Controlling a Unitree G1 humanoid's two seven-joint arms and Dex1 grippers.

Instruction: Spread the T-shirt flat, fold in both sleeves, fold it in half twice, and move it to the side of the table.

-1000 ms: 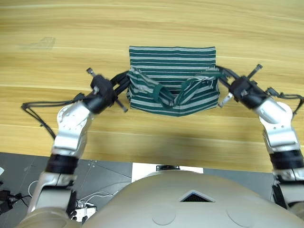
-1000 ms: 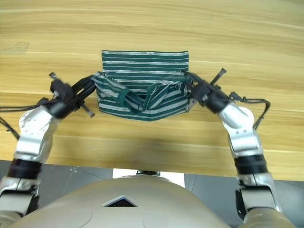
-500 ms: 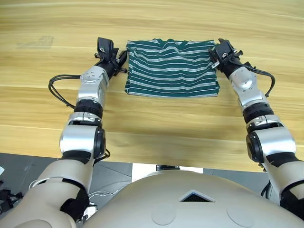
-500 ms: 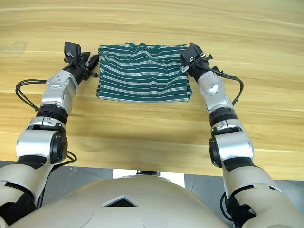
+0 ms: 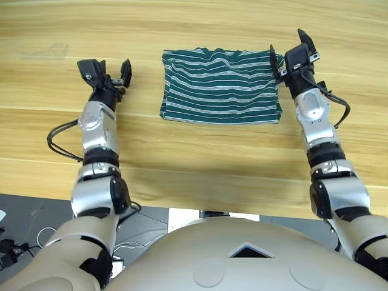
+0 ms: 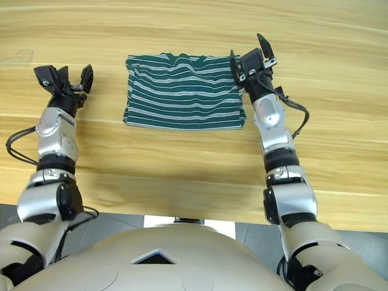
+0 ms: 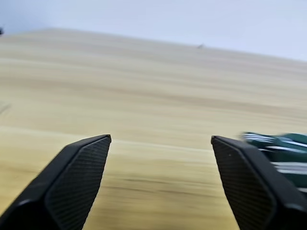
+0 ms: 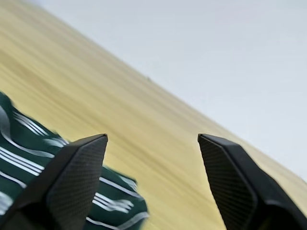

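The green T-shirt [image 5: 219, 86] with white stripes lies folded into a rectangle on the wooden table [image 5: 194, 151], its collar at the far edge. My left gripper [image 5: 109, 68] is open, off to the left of the shirt with bare wood between them. At the shirt's far right corner my right gripper [image 5: 290, 50] is open and raised a little above the cloth. The left wrist view has its open fingers [image 7: 76, 177] over bare wood with a bit of the shirt [image 7: 283, 148] to one side. In the right wrist view the shirt [image 8: 19, 143] lies beside one finger [image 8: 72, 177].
Wide bare wood lies to the left, right and far side of the shirt. The table's near edge [image 5: 182, 209] runs just in front of me, with dark floor and cables [image 5: 18, 248] below it.
Both grippers let go of the shirt's far corners and opened. The left arm swung out to the left, away from the cloth; the right gripper shifted at about the same height. The shirt stays folded in half.
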